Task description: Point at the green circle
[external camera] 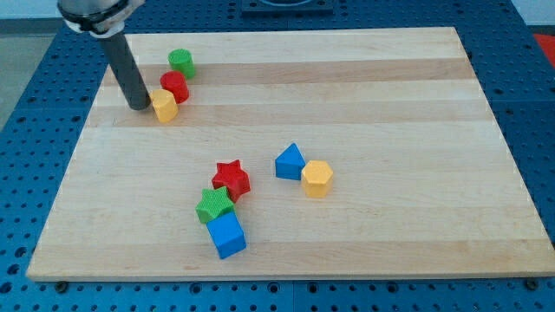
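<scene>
A pale wooden board with long grain stripes lies on a blue work table covered in rows of small holes; the blue shows on every side of the board.

The green circle is a short ribbed cylinder, bright green, standing upright near the board's top edge, at about 11 o'clock from the board's middle. A red cylinder touches it at its 6 o'clock side, and a yellow block — its exact shape is hard to make out — sits against the red one, again toward 7 o'clock.

The dark rod comes down from the view's top left, and my tip rests on the board just beside the yellow block, at its 9 o'clock. It has no jaws to open or close. The tip is apart from the green circle, which lies at roughly 1 o'clock from it.

Lower down, a red star, a green star and a blue cube cluster together — and a blue triangle touches a yellow hexagon nearby.
</scene>
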Controlling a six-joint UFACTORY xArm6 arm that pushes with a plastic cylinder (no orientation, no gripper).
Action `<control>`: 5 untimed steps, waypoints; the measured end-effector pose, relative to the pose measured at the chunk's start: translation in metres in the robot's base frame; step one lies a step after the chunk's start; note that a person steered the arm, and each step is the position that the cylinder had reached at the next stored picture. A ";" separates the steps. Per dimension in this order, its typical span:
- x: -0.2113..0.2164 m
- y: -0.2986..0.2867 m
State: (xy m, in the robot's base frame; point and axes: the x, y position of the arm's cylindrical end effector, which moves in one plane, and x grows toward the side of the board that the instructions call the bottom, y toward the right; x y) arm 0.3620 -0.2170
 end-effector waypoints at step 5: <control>0.083 0.011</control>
State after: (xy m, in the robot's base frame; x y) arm 0.4447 -0.2058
